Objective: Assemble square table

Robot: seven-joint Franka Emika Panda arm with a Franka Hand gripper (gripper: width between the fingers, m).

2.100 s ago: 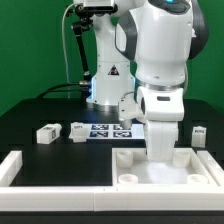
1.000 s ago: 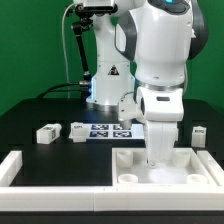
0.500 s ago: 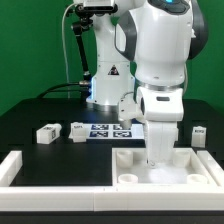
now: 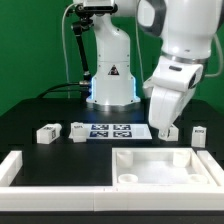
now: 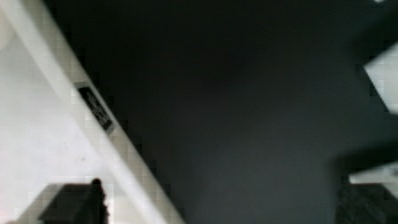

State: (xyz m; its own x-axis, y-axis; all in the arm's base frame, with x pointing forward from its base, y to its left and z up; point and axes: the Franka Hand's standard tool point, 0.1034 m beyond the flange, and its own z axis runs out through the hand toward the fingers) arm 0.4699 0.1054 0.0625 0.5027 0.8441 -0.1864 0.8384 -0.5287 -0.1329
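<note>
White tabletop [image 4: 160, 162] lies socket-side up, wedged into the fence [image 4: 60, 188] corner at the exterior view's right, likely so it cannot slide. End effector [image 4: 170, 129] hangs above the counter [image 4: 25, 120], jaws apart and empty, near one leg [image 4: 198, 133], probably its next pick.

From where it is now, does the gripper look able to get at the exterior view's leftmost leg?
Probably yes. The gripper hangs open and empty at the exterior view's right; the leg stands apart, and only another leg and the flat marker board lie between.
</note>
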